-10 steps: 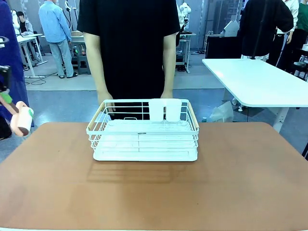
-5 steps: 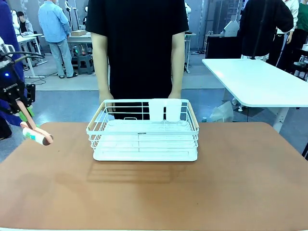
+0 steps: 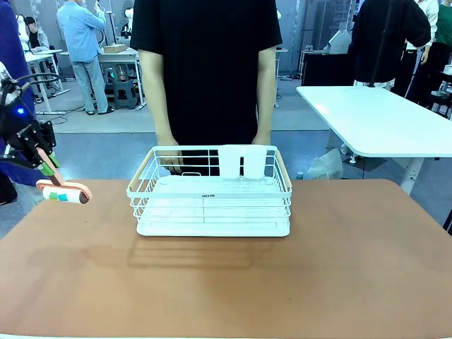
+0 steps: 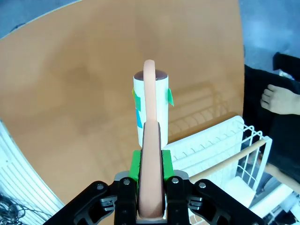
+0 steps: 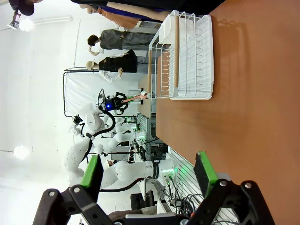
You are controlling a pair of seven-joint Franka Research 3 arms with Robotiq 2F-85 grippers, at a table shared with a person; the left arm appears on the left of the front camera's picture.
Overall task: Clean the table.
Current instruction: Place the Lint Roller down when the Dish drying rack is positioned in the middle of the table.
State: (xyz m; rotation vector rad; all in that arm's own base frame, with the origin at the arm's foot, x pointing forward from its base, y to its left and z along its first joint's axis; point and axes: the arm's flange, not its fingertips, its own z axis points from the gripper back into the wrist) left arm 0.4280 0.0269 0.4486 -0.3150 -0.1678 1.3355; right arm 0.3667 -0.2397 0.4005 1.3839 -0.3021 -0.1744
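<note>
Your table [image 3: 233,282] fills the lower half of the front view, its reddish-brown top running off the bottom edge, so you cannot see its near edge there. The white wire basket [image 3: 210,191] sits toward the far side, near the middle, and its back wall hides part of the person's hands [image 3: 169,157] resting at the rim. In front of the basket and to both sides of it you have broad bare tabletop.

At the table's far left corner, your left gripper [image 3: 44,157] is clamped on the pinkish handle of a lint roller [image 3: 65,193]. The arm is cut off by the picture's left edge. The roller's white head lies roughly level, low over the corner; you cannot tell whether it touches the surface. In the left wrist view the handle [image 4: 151,154] runs straight up between the green pads [image 4: 135,165], and the roller head points at the tabletop with the basket's corner to its right.

Your right gripper [image 5: 147,176] stands with its fingers spread wide and nothing between them, well back from the basket, looking across the table toward your left arm.
</note>
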